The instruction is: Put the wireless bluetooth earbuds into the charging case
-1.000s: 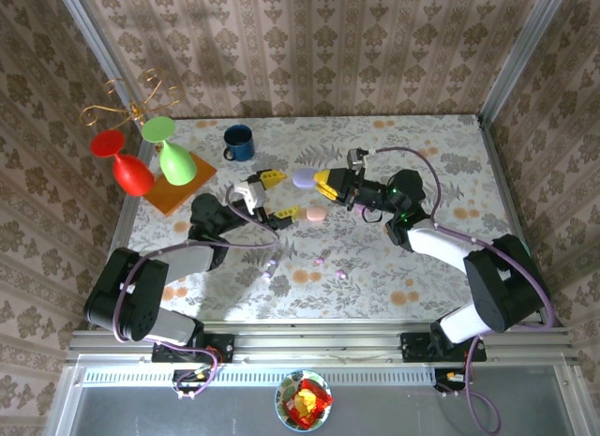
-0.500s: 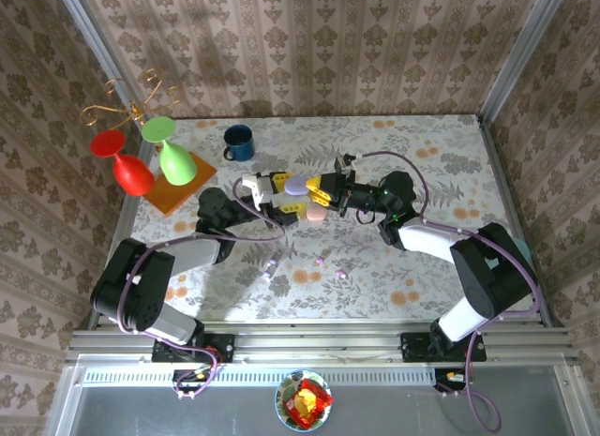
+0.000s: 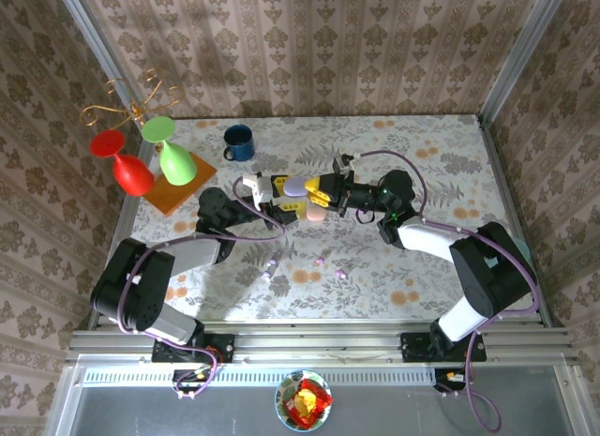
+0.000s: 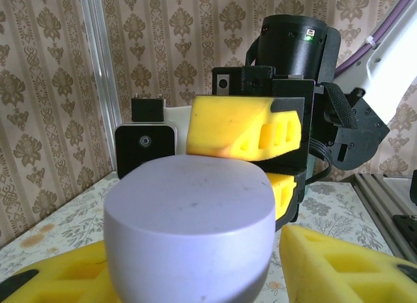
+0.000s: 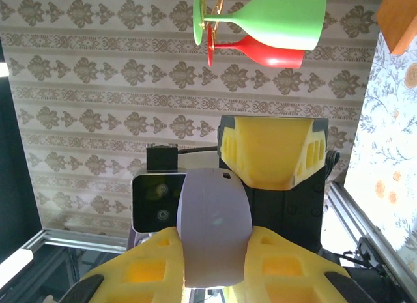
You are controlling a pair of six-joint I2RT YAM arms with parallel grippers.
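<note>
Overhead, left gripper (image 3: 283,195) and right gripper (image 3: 319,190) meet on the lilac charging case (image 3: 297,185); the earbuds (image 3: 320,261) lie on the table (image 3: 441,164), well apart toward the near edge.

From the left wrist, yellow fingers (image 4: 339,264) flank the case (image 4: 189,231); whether they press it I cannot tell.

From the right wrist, the right gripper's jaws pinch the case (image 5: 214,225).

Uneven squeeze from the two sides could twist the case loose.

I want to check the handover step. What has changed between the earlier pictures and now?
The right gripper, shut on the lilac case, carried it leftward to the left gripper, which closed in around it. Whether the left one grips the case yet cannot be told. The pink case, the loose earbuds on the table and the blue mug stayed where they were.
</note>
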